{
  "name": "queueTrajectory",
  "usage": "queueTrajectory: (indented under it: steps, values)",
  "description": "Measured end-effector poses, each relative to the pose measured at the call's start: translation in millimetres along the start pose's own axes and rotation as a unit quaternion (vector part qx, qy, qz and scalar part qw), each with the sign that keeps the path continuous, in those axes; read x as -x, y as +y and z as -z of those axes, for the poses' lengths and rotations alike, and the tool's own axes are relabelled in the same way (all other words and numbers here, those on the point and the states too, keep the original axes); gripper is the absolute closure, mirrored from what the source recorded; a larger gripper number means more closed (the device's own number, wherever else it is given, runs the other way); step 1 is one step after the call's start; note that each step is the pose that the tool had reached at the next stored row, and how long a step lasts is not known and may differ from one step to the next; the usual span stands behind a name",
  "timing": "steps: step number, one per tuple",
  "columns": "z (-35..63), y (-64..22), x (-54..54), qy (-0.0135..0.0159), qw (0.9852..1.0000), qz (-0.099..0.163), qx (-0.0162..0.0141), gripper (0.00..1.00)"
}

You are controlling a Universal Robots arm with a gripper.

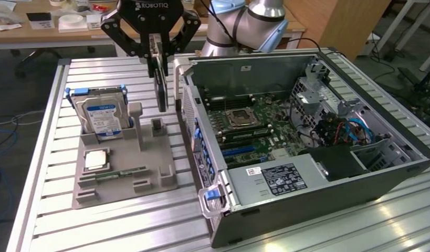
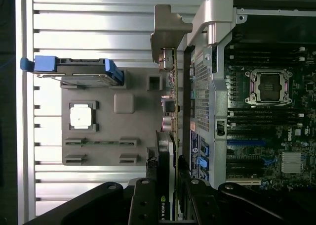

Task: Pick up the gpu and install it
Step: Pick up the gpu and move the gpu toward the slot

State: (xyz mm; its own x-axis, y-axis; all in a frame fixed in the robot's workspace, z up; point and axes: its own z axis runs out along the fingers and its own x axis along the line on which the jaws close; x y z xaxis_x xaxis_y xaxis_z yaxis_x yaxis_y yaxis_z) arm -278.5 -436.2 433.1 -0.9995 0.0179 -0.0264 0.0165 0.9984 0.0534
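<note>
There was one gpu (image 1: 161, 86), one hard drive (image 1: 103, 116), one square processor chip (image 1: 97, 158) and one memory stick (image 1: 124, 172). One grey holder (image 1: 155, 181) carried the last three, at nine o'clock from the one open computer case (image 1: 355, 189) in the exterior view. Inside the case sat one motherboard (image 1: 264, 131) with one processor socket (image 1: 241, 117). One robot arm (image 1: 260, 21) bore one pair of jaws. One bench (image 1: 53, 226) held everything.

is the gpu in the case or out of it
Out. The gpu hangs on edge, gripped by the gripper, above the table beside the grey holder, outside the open case.
</note>
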Motion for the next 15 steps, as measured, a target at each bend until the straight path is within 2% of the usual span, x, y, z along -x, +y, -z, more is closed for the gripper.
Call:
queueTrajectory:
  steps: [5,15]
  values:
    - [3.2,0.2,0.2,0.0,1.0,0.0,0.0,0.73]
    - [3.3,0.2,2.7,0.0001,1.0,0.0,-0.0001,0.73]
